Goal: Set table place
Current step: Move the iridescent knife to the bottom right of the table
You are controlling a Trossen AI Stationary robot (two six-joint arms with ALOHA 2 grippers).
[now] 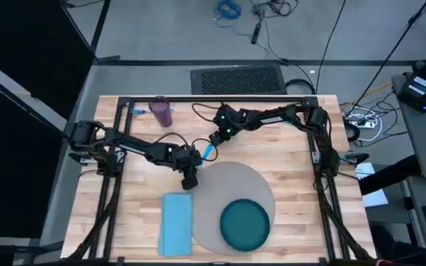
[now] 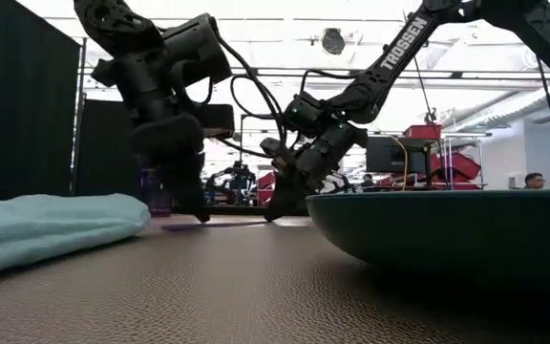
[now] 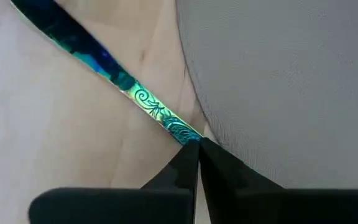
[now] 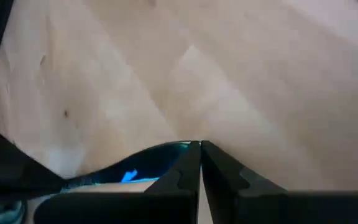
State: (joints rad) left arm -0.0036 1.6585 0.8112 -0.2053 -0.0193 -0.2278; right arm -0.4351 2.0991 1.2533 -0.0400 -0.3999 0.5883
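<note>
Placemat [image 1: 231, 193], grey and round, lies flat on the table [image 1: 294, 170] toward its near edge, with the teal plate [image 1: 243, 224] on its near part and a light blue napkin [image 1: 176, 223] just beside its left rim. I read the mat as thin, limp and textured, best left lying.

An iridescent blue utensil [image 1: 208, 152] sits at the mat's far-left rim, with both grippers on it. Left gripper [image 1: 189, 181]: fingers together, pinching one ornate end [image 3: 180, 132]. Right gripper [image 1: 217, 138]: fingers together on the other end [image 4: 166, 152].

My judgement: the piece is light, stiff and slick metal, and a flat blade could twist or slide in a tip pinch. I'd grip mid-handle, across the flat faces.

A purple cup [image 1: 160, 111] stands at the far left.
</note>
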